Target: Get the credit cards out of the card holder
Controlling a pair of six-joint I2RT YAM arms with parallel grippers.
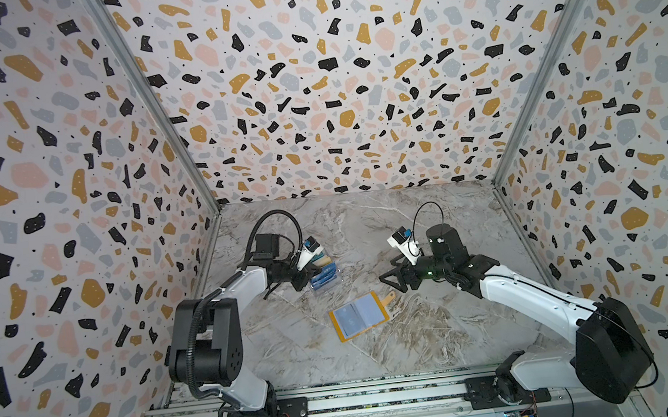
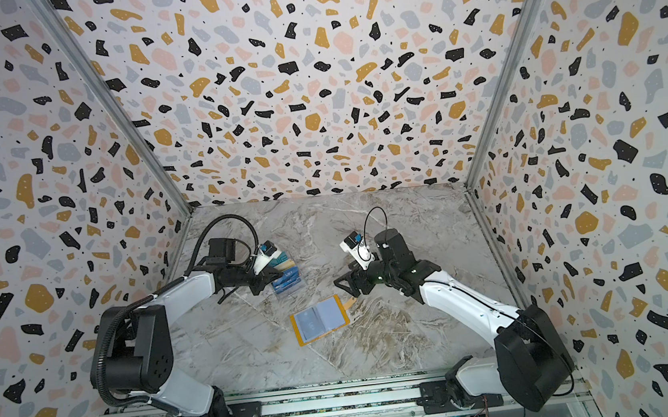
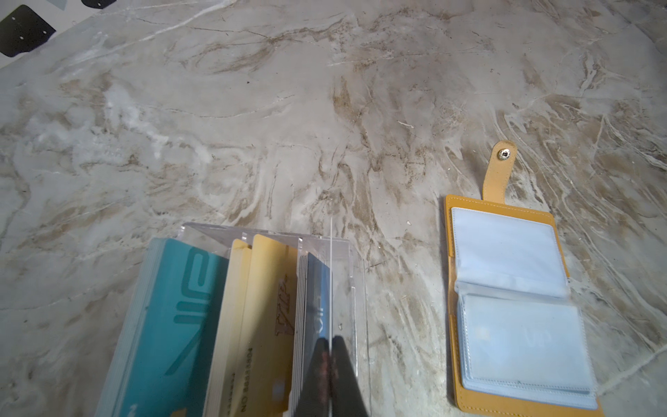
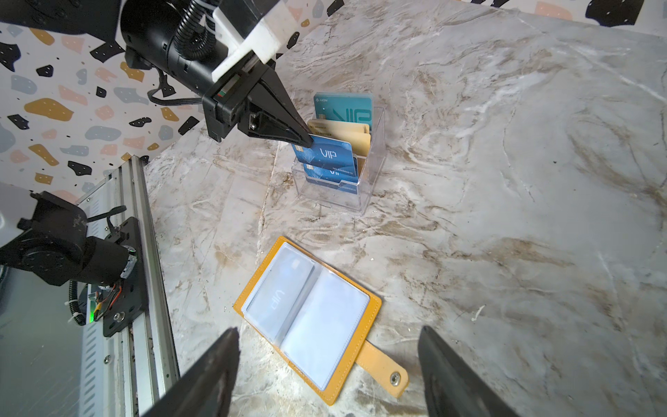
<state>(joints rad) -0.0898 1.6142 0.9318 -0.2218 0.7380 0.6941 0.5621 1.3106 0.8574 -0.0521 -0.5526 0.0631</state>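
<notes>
From my console I see the yellow card holder (image 4: pixel 325 325) lying open and flat on the marble table (image 4: pixel 505 180), its snap strap unfastened. One pale card (image 4: pixel 278 299) lettered "VIP" sits inside a clear sleeve of the card holder; the facing sleeve looks empty.

Beyond the card holder stands a clear plastic stand (image 4: pixel 371 173) with teal cards (image 4: pixel 343 108) in its slot farthest from the card holder, beige-gold cards (image 4: pixel 346 131) in the middle and dark blue ones nearest. My left gripper (image 4: pixel 306 140) is clamped on the corner of a dark blue card (image 4: pixel 328 153), which stands above the other blue cards in that nearest slot.

My right gripper (image 4: pixel 328 334) hangs over the card holder, jaws wide apart and holding nothing.
</notes>
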